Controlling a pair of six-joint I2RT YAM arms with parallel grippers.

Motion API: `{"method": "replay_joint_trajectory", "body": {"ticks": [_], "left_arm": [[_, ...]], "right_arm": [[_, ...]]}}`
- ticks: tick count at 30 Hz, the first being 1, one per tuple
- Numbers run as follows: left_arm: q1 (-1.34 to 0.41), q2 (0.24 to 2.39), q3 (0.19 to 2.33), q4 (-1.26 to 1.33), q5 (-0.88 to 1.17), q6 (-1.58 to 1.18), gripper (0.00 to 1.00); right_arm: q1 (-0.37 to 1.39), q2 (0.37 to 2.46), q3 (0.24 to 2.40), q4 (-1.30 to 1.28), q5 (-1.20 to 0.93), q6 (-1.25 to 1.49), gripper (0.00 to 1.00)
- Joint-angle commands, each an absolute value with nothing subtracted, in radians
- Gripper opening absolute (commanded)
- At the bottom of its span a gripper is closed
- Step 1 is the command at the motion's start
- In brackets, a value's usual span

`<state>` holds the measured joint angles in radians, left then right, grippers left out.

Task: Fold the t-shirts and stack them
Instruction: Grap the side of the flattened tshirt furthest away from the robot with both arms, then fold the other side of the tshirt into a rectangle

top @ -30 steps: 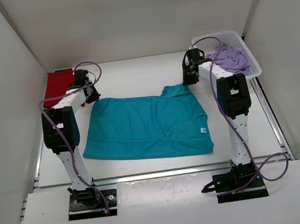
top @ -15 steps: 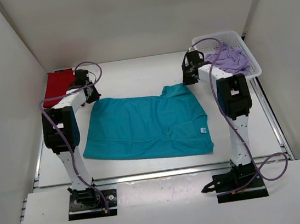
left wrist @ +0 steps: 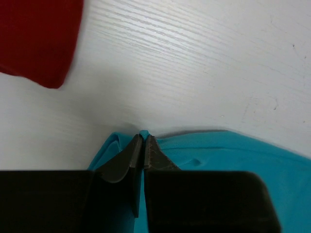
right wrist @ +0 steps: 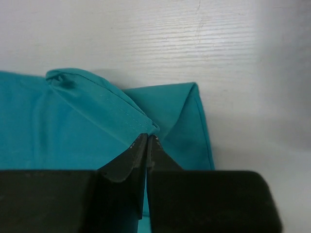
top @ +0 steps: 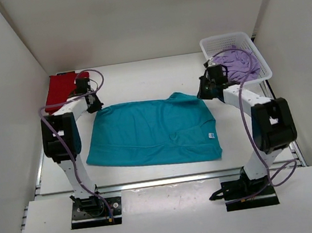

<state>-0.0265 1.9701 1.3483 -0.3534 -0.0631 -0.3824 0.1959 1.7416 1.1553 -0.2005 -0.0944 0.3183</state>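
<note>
Teal t-shirt [top: 152, 131] lies spread mostly flat in the middle of the counter [top: 139, 78], between your two arms, with its far edge toward the back wall. Only label on it is a small white tag [top: 210, 135] near the right near corner, too small to read. Left jaws are pressed together on the shirt's far left corner; the left wrist view shows a sliver of teal cloth pinched between the tips, low against the counter. Right jaws are pinching a raised fold at the far right corner, with the hem bunched up into the tips and a flap folded over beside them. Red t-shirt [top: 60, 90] sits folded at the far left of the counter by the side wall, just beyond the left wrist, apart from the teal one with bare counter between them. White lattice basket [top: 232, 38] stands at the far right corner and holds the lavender t-shirt [top: 244, 62], crumpled, not folded. Purple cables [top: 250, 133] run along both arms.
</note>
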Motion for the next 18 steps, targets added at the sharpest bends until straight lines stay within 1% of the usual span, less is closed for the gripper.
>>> {"method": "replay_joint_trajectory", "body": {"ticks": [1, 4, 8, 9, 11, 18], "left_arm": [[-0.006, 1.841, 1.336, -0.342, -0.043, -0.391, 0.00], [-0.008, 1.795, 1.293, -0.347, -0.055, -0.390, 0.00], [-0.003, 1.715, 1.185, -0.327, -0.037, -0.403, 0.00], [0.035, 1.692, 1.163, -0.318, -0.037, -0.400, 0.00], [0.041, 1.649, 1.134, -0.321, -0.022, -0.402, 0.00], [0.057, 1.484, 1.003, -0.321, -0.028, -0.408, 0.00]], "right_arm": [[0.202, 1.612, 1.082, -0.097, -0.100, 0.348, 0.00], [0.219, 1.519, 1.000, -0.109, -0.083, 0.356, 0.00], [0.209, 1.343, 0.884, -0.109, -0.086, 0.390, 0.00], [0.213, 1.292, 0.836, -0.110, -0.084, 0.390, 0.00], [0.224, 1.225, 0.778, -0.124, -0.072, 0.391, 0.00], [0.253, 1.023, 0.672, -0.198, -0.052, 0.388, 0.00]]}}
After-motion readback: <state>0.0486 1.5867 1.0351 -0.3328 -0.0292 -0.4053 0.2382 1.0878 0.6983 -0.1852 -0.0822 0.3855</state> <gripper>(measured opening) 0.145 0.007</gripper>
